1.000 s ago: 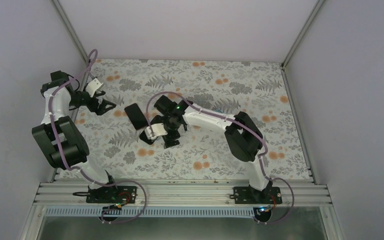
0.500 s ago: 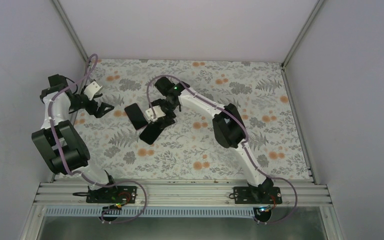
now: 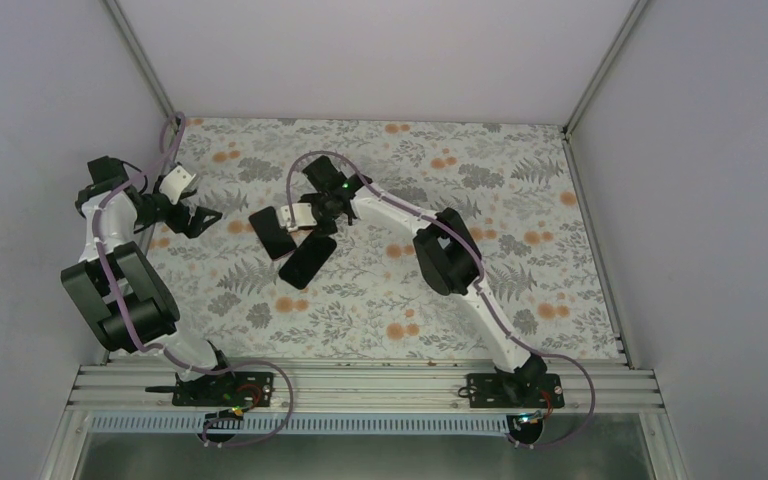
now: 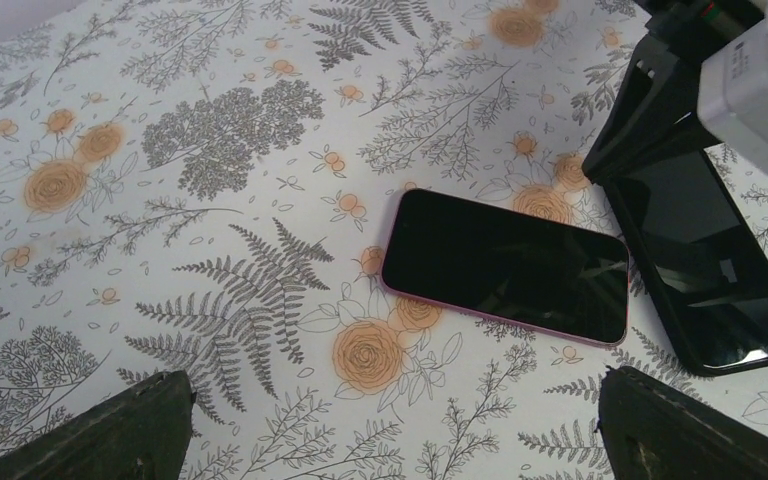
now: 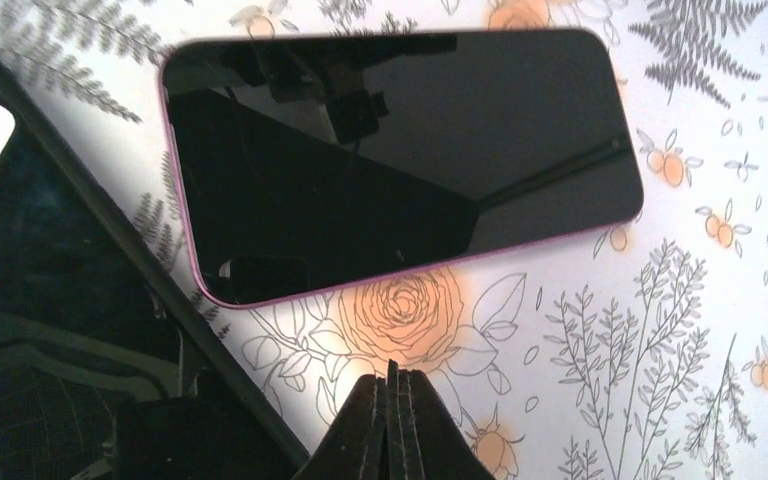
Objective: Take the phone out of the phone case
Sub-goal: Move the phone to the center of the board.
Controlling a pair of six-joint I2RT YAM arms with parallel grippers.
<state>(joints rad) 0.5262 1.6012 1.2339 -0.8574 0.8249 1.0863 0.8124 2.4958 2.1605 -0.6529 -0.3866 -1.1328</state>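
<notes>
Since the pink-edged phone (image 4: 505, 278) lies bare and screen up, left of centre on the table (image 3: 520, 300) and nearer the far edge, with the black case (image 4: 705, 270) just beside it, extraction appears done. The next move calls for keeping the right gripper (image 5: 391, 395), fingers pressed together, low at the case to turn it, then opening the fingers. The left gripper (image 3: 208, 220), near the left edge, is spread wide and empty. The right wrist view shows that closure.
</notes>
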